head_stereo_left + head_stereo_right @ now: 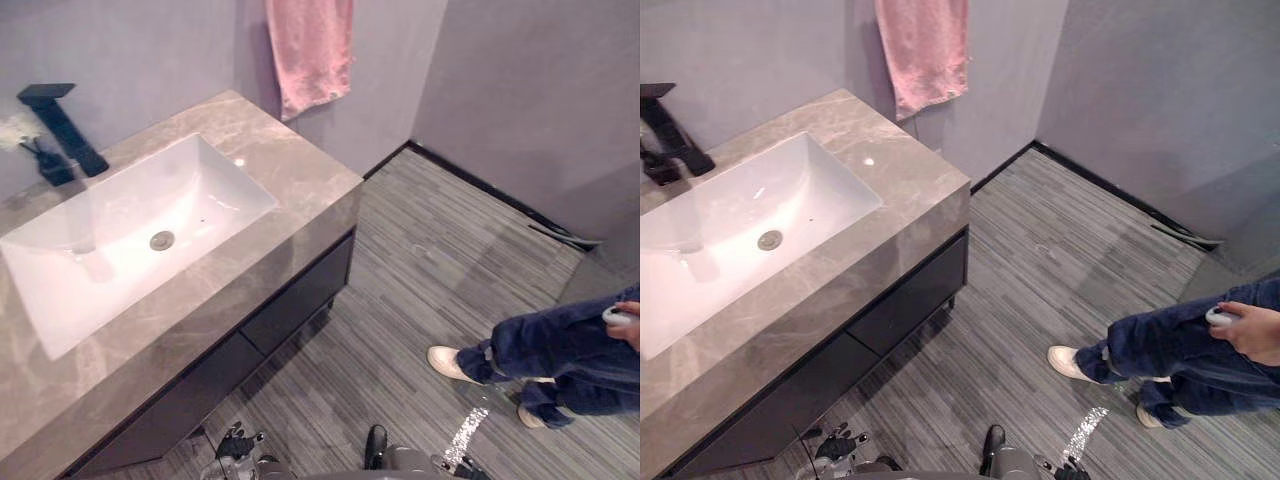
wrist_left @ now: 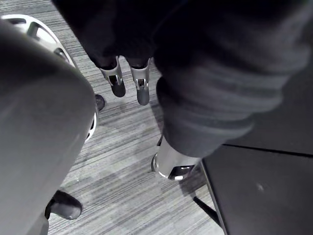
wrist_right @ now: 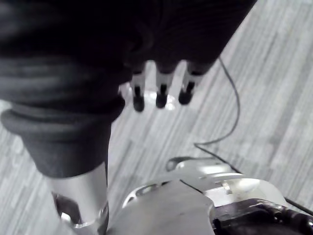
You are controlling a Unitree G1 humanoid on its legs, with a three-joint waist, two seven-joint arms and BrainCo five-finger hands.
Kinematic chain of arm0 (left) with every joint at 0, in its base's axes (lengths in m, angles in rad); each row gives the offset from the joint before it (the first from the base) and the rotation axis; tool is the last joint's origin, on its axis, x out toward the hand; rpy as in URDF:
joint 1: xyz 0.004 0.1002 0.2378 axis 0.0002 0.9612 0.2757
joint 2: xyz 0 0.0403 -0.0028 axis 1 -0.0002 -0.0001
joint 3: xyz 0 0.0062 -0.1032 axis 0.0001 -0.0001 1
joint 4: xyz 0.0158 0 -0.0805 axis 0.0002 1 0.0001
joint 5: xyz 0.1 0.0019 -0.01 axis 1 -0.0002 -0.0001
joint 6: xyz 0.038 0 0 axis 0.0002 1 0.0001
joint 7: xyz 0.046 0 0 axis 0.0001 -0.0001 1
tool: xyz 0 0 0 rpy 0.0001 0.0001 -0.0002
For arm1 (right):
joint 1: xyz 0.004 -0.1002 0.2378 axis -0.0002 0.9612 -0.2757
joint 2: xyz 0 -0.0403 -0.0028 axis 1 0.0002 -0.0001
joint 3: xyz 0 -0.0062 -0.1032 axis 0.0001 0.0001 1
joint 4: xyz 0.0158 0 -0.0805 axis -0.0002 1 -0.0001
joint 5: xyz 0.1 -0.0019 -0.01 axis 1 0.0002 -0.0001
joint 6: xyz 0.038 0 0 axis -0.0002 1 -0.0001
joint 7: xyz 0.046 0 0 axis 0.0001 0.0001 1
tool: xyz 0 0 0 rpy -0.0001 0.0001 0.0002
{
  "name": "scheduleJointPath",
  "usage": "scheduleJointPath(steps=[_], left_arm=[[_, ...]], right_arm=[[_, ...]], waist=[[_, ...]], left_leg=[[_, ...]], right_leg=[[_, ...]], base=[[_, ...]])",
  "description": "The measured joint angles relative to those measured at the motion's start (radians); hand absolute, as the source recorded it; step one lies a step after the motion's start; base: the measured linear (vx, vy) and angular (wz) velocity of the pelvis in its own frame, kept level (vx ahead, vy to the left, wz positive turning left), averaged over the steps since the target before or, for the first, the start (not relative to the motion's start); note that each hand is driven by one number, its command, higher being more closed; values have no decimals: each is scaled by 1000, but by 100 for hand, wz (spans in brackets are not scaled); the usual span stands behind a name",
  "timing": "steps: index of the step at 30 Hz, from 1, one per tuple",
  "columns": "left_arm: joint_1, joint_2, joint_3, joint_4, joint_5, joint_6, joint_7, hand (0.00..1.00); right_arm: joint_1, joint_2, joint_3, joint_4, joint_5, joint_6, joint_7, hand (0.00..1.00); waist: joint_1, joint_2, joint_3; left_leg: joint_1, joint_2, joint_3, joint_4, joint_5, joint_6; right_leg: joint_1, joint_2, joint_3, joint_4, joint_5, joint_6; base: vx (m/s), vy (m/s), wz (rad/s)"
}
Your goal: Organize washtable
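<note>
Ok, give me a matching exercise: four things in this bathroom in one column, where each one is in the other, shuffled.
Things:
1. pink towel
2. black faucet
3. drain
4. person's white shoe

Places:
A. on the striped floor
B. in the bottom of the white sink
C. hanging on the wall
D. on the countertop at the sink's edge

Pairs: 1-C, 2-D, 3-B, 4-A

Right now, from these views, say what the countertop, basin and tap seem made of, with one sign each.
Countertop: likely polished stone or marble-look slab, grey-brown with pale veins and a glint. Basin: probably glazed ceramic, smooth glossy white. Tap: seemingly matt black-coated metal, no shine.
</note>
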Motion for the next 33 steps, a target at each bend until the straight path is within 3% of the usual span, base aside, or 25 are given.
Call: scheduleJointPath(steps=[8,10,12,13,15,16,17,18,19,21,22,23,25,26,30,33], left_arm=[[-3,2,0,2,-35,8,-1,0],[-2,5,2,2,-37,11,-3,0],[0,10,12,1,-56,9,-4,0],[7,-7,22,-2,-86,4,-2,0],[14,-24,56,-11,-109,5,-1,0],[22,-30,59,-29,-134,4,1,0],[22,-33,59,-35,-137,4,2,0],[22,-45,60,-39,-151,4,4,0],[12,-40,69,-38,-154,4,9,0],[2,-16,71,-36,-154,4,22,0],[9,-4,84,-29,-154,2,25,0],[11,11,88,-17,-151,2,25,0],[0,10,90,-16,-143,-3,23,0],[-5,10,89,-16,-142,-3,23,0],[-25,-7,92,-17,-92,-5,22,0],[-25,-9,97,-17,-61,-5,22,0]], right_arm=[[3,23,-103,12,3,6,0,0],[2,25,-103,13,7,5,0,0],[-1,28,-101,12,8,3,0,0],[-7,14,-101,15,7,3,0,0],[-25,-14,-102,24,7,4,0,0],[-48,-39,-97,29,7,3,-1,0],[-57,-44,-94,32,7,3,-1,0],[-69,-49,-82,33,7,2,-3,0],[-84,-49,-59,36,6,3,-5,0],[-65,-46,-55,46,3,7,-7,0],[-61,-44,-62,54,-2,6,-8,0],[-59,-33,-63,51,-7,1,-12,0],[-47,-21,-76,52,-31,4,-23,0],[-42,-19,-77,52,-33,4,-24,0],[-20,-19,-64,73,-62,8,-21,0],[-25,-17,-62,73,-81,6,-20,0]], waist=[[-5,-4,10],[1,-10,18],[2,-19,31],[7,-9,44],[8,21,49],[12,30,52],[13,32,52],[37,50,38],[57,41,36],[51,-6,18],[61,-18,6],[45,-20,-5],[21,-9,-16],[21,-11,-19],[22,24,-39],[24,18,-42]], left_leg=[[71,-34,11,-9,0,-1],[77,-33,-12,45,-15,1],[35,-26,-187,160,-33,37],[-11,-82,-480,212,-139,50],[-34,-157,-676,216,-206,64],[-50,-197,-747,193,-243,99],[-51,-203,-760,167,-261,108],[-51,-193,-735,134,-285,107],[-52,-166,-632,121,-287,107],[-10,-180,-517,96,-277,100],[21,-192,-442,95,-285,95],[32,-195,-425,93,-281,90],[41,-215,-398,93,-281,91],[41,-218,-394,92,-281,91],[21,-262,-333,90,-282,93],[27,-278,-295,88,-284,96]], right_leg=[[34,-8,61,2,1,7],[3,-6,126,43,-7,9],[-17,-3,192,75,-12,9],[-33,17,289,80,-23,17],[-45,78,423,75,-17,25],[-65,140,543,50,-16,24],[-65,162,581,16,-16,23],[-66,185,602,-45,1,7],[-116,206,547,29,10,8],[-49,206,568,-16,119,13],[-8,201,624,-120,158,40],[-4,203,675,-157,196,43],[-15,205,718,-185,228,51],[-17,205,722,-190,231,54],[-64,200,773,-223,271,70],[-65,203,795,-252,306,75]], base=[[-25,56,-19],[-92,70,-68],[-102,46,-116],[-151,125,-160],[-188,204,-207],[-185,203,-241],[-192,205,-279],[-92,184,-261],[-39,167,-279],[60,124,-217],[92,105,-211],[77,96,-205],[38,90,-138],[31,92,-124],[1,84,-97],[9,81,-67]])
